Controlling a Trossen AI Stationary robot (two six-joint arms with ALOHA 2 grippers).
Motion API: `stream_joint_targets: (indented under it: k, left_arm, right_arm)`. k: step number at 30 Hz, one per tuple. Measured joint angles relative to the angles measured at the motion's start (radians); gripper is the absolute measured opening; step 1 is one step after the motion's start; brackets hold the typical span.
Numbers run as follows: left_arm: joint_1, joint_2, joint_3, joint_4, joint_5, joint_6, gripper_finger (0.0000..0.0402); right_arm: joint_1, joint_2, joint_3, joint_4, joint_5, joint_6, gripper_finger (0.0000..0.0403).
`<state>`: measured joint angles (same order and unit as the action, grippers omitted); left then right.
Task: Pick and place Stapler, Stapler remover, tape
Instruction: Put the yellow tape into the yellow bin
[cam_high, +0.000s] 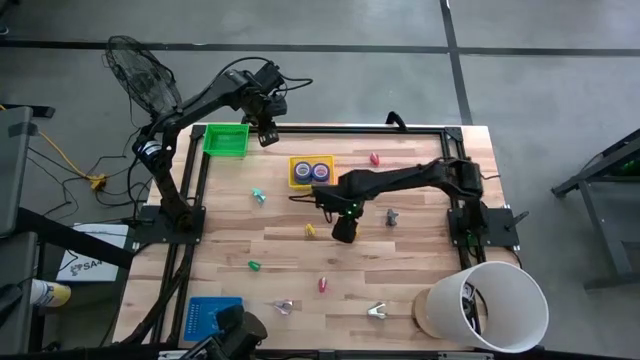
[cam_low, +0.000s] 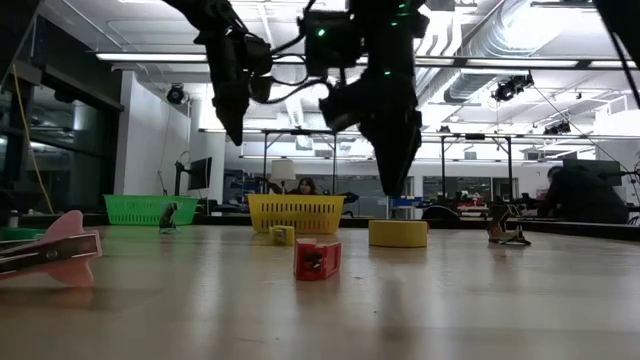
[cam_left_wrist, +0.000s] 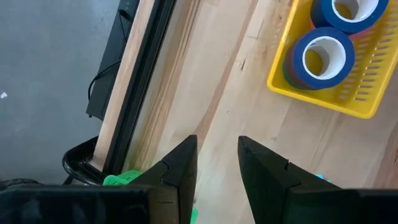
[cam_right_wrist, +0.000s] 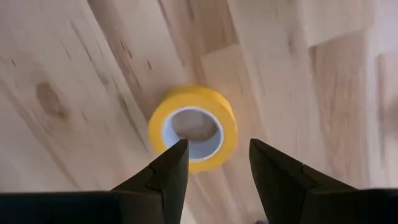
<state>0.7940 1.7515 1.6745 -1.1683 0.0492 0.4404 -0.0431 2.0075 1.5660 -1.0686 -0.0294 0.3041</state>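
While open, right claw (cam_right_wrist: 214, 165) above yellow tape (cam_right_wrist: 193, 127)

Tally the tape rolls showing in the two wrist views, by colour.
Blue ring-shaped tape rolls, in the yellow plastic basket: 2
Yellow ring-shaped tape roll, on the wooden table: 1
Total: 3
Any rolls stacked underneath cannot be told.
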Motion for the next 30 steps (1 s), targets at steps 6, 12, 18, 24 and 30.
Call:
stream_joint_targets:
  k: [6, 12, 18, 24, 30]
  left_arm:
    - [0.000, 0.000, 0.000, 0.012, 0.014, 0.000, 0.0113]
    - [0.000, 0.000, 0.000, 0.020, 0.014, 0.000, 0.0113]
    - [0.000, 0.000, 0.000, 0.025, 0.014, 0.000, 0.0113]
    - [0.000, 0.000, 0.000, 0.026, 0.014, -0.001, 0.0113]
    - [0.000, 0.000, 0.000, 0.032, 0.015, -0.001, 0.0113]
  right_arm:
    - [0.014, -0.088, -0.172, 0.177, 0.022, -0.055, 0.0160]
    - [0.028, -0.114, -0.298, 0.274, 0.061, -0.080, 0.0158]
    - [0.026, -0.111, -0.345, 0.366, 0.044, -0.075, 0.0142]
    - [0.025, -0.113, -0.373, 0.449, 0.045, -0.068, 0.0133]
    - [0.023, -0.113, -0.372, 0.451, 0.071, -0.057, 0.0114]
